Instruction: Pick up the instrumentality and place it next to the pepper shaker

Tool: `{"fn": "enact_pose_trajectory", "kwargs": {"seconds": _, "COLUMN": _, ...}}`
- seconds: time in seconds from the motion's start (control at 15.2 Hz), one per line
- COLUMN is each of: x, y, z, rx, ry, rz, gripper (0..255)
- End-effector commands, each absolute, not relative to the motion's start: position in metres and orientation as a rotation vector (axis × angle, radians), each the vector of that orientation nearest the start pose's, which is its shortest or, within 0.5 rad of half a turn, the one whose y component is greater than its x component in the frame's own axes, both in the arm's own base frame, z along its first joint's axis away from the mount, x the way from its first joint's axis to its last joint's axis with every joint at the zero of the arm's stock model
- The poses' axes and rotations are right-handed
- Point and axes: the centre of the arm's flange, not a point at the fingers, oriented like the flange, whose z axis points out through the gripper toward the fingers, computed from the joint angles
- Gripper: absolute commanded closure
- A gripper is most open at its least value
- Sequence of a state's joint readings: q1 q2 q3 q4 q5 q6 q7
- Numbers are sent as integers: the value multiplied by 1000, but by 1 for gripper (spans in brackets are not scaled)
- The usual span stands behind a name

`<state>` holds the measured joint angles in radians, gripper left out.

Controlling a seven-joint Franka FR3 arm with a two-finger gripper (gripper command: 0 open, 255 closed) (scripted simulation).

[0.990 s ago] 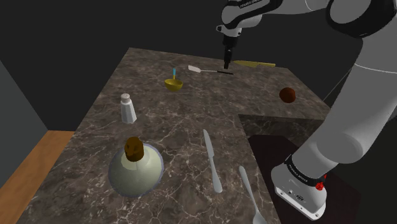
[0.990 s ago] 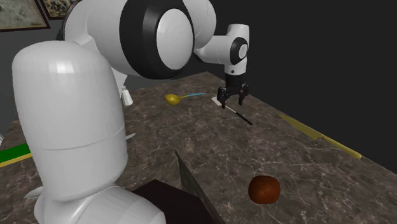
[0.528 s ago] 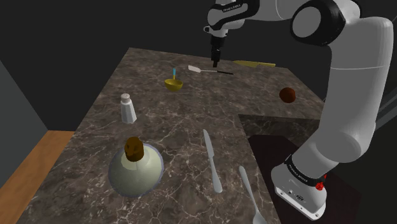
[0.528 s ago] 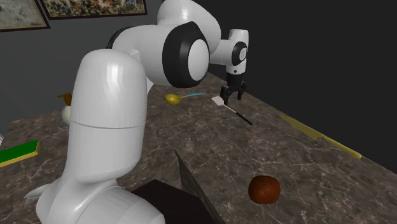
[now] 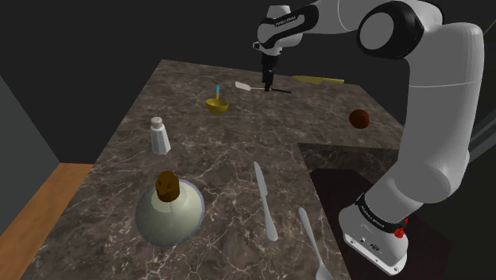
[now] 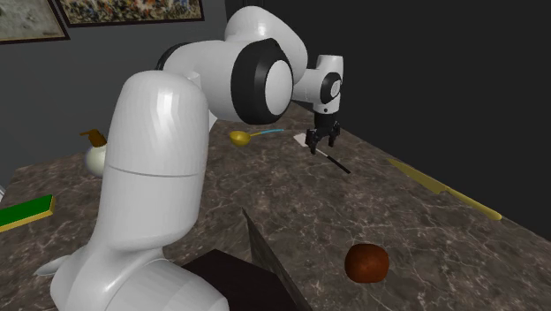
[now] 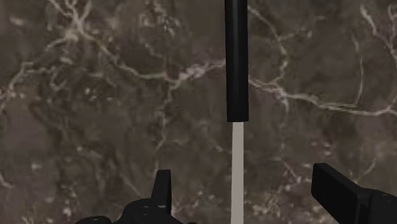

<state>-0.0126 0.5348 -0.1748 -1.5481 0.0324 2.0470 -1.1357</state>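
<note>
A utensil with a white blade (image 5: pixel 242 85) and a slim black handle (image 5: pixel 280 90) lies flat near the counter's far edge. My gripper (image 5: pixel 268 83) hangs just above its middle, open, fingers pointing down. In the wrist view the black handle (image 7: pixel 235 60) and its pale shaft (image 7: pixel 236 172) run between the two fingers (image 7: pixel 162 191) without touching them. In the second exterior view the gripper (image 6: pixel 320 146) hovers over the blade end and the handle (image 6: pixel 338 163) sticks out past it. The white shaker (image 5: pixel 161 135) stands upright nearer the shoulder view's left edge.
A yellow scoop with a blue handle (image 5: pixel 217 103) lies beside the utensil. A brown ball (image 5: pixel 359 118) and a yellow flat tool (image 5: pixel 318 79) lie toward the shoulder view's right. A knife (image 5: pixel 265 199), a spoon (image 5: pixel 314 243) and a round pale vase (image 5: pixel 168 208) occupy the near counter.
The gripper has shifted toward the shoulder view's left, from over the handle's end to the utensil's middle, then sunk a little. Its fingers have stayed open; the utensil has not moved.
</note>
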Motion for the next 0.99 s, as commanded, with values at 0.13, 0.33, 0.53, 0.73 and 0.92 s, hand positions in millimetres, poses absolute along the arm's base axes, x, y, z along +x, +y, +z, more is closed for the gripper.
{"fn": "enact_pose_trajectory", "kwargs": {"seconds": 0.13, "x": 683, "y": -109, "z": 338, "rx": -2816, "ry": -1458, "rz": 93, "gripper": 0}}
{"fn": "enact_pose_trajectory", "kwargs": {"seconds": 0.33, "x": 683, "y": -109, "z": 339, "rx": -2816, "ry": -1458, "rz": 93, "gripper": 0}}
{"fn": "enact_pose_trajectory", "kwargs": {"seconds": 0.53, "x": 683, "y": -109, "z": 339, "rx": -2816, "ry": -1458, "rz": 93, "gripper": 255}}
{"fn": "enact_pose_trajectory", "kwargs": {"seconds": 0.73, "x": 683, "y": -109, "z": 339, "rx": -2816, "ry": -1458, "rz": 93, "gripper": 255}}
{"fn": "enact_pose_trajectory", "kwargs": {"seconds": 0.92, "x": 683, "y": -109, "z": 339, "rx": -2816, "ry": -1458, "rz": 93, "gripper": 255}}
